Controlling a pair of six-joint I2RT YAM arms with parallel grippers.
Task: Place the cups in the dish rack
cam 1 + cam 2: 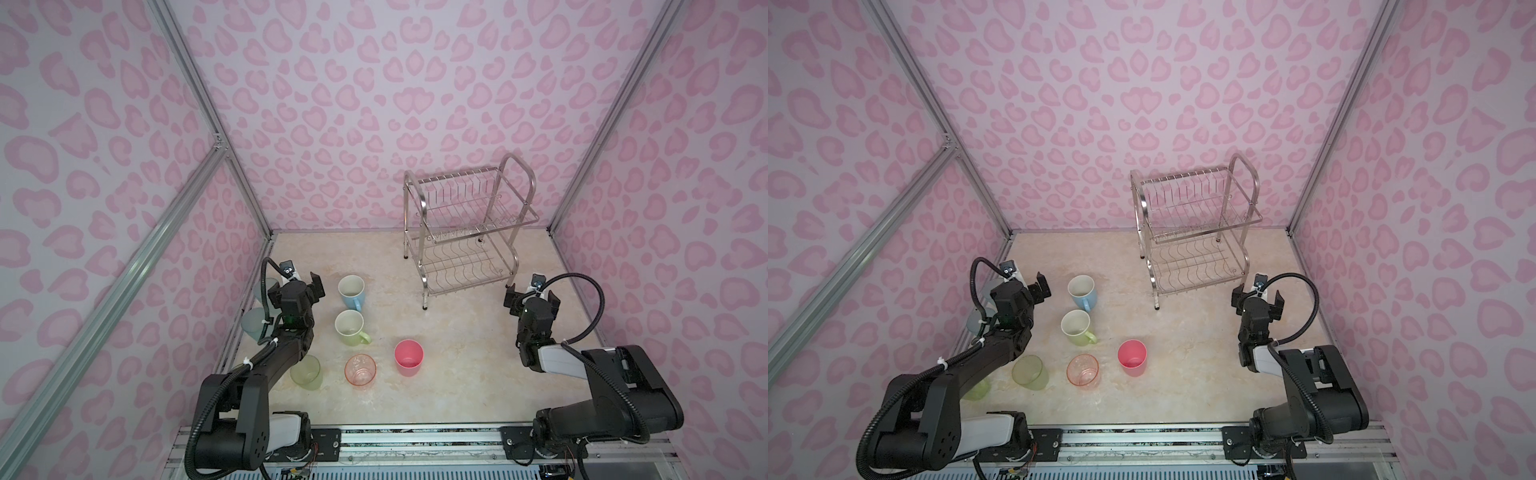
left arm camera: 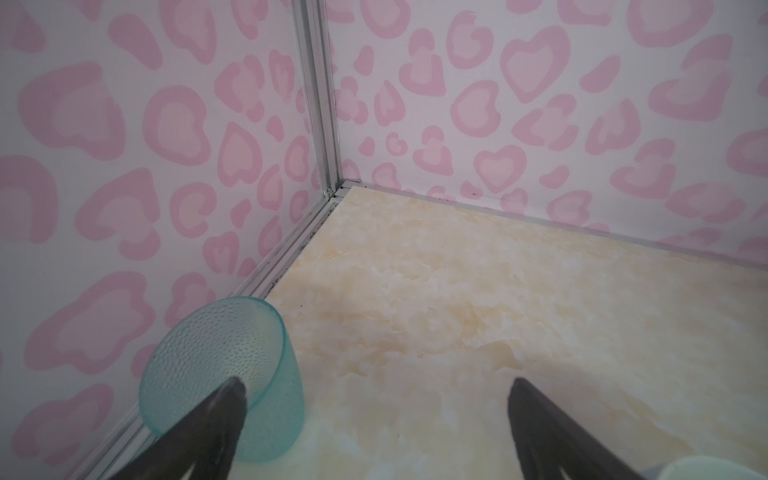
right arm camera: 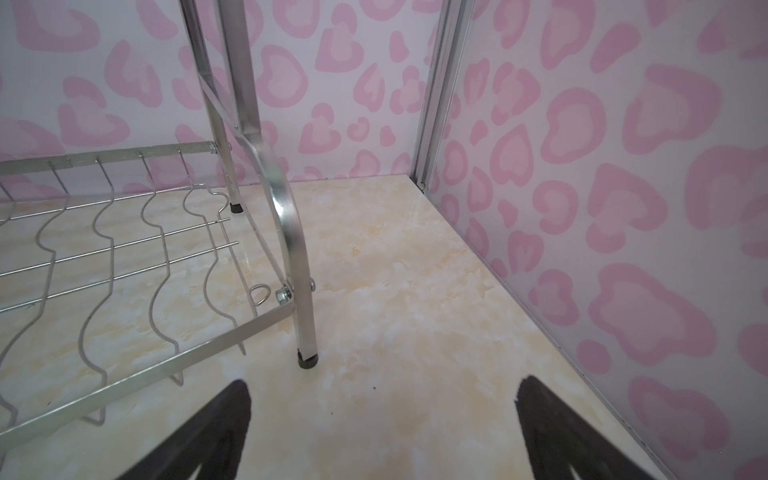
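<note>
Left gripper (image 2: pixel 376 386) wide, empty. Pale blue tumbler (image 2: pixel 216 340) clear in wrist view, half hidden in top views. Right gripper (image 3: pixel 382 386) wide, empty, near dish rack (image 3: pixel 297 249).

Beige marble-look tabletop (image 1: pixel 457 374) carried the dish rack (image 1: pixel 469 231) nr its back-right corner. On the left half stood, upright & apart: blue mug (image 1: pixel 352 292), green mug (image 1: pixel 351 328), pink tumbler (image 1: pixel 409 357), orange-pink tumbler (image 1: pixel 360 370), yellow-green tumbler (image 1: pixel 306 372); pale blue tumbler (image 2: pixel 224 374) by the left edge.
</note>
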